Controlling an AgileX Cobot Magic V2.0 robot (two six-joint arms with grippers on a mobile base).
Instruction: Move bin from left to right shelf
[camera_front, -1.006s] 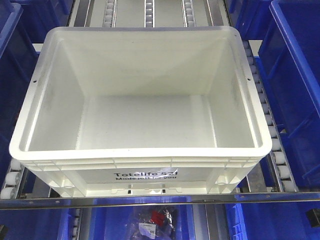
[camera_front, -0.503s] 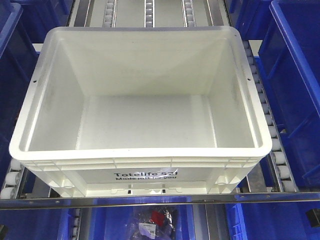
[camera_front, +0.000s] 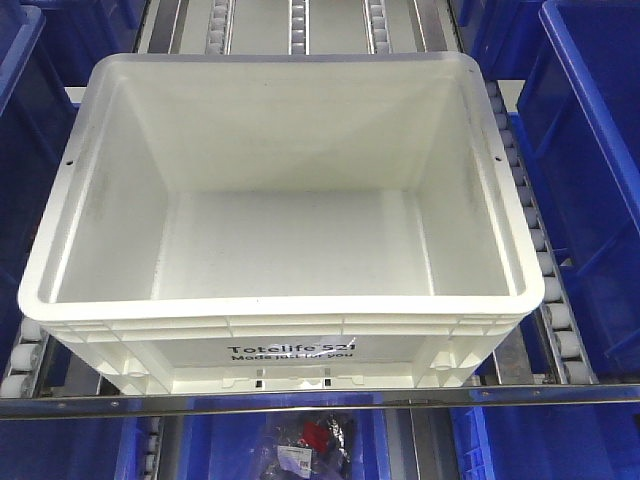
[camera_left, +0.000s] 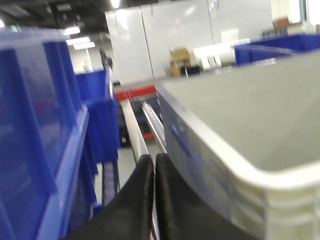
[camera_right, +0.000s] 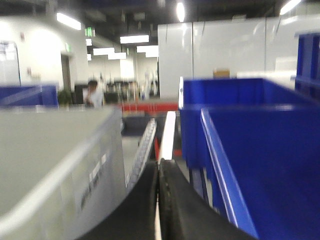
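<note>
The white bin (camera_front: 280, 305) sits empty on the roller shelf, filling the front view, with black print on its near wall. Neither gripper shows in the front view. In the left wrist view my left gripper (camera_left: 154, 157) is shut and empty, in the gap beside the bin's left wall (camera_left: 210, 165). In the right wrist view my right gripper (camera_right: 158, 162) is shut and empty, in the gap between the bin's right wall (camera_right: 75, 180) and a blue bin (camera_right: 260, 165). I cannot tell whether either gripper touches the bin.
Blue bins stand close on both sides: left (camera_front: 25, 130), (camera_left: 35, 130) and right (camera_front: 590, 180). Roller tracks (camera_front: 545, 290) run under and beside the white bin. A metal shelf rail (camera_front: 320, 398) crosses the front. More blue bins sit on the level below (camera_front: 310, 440).
</note>
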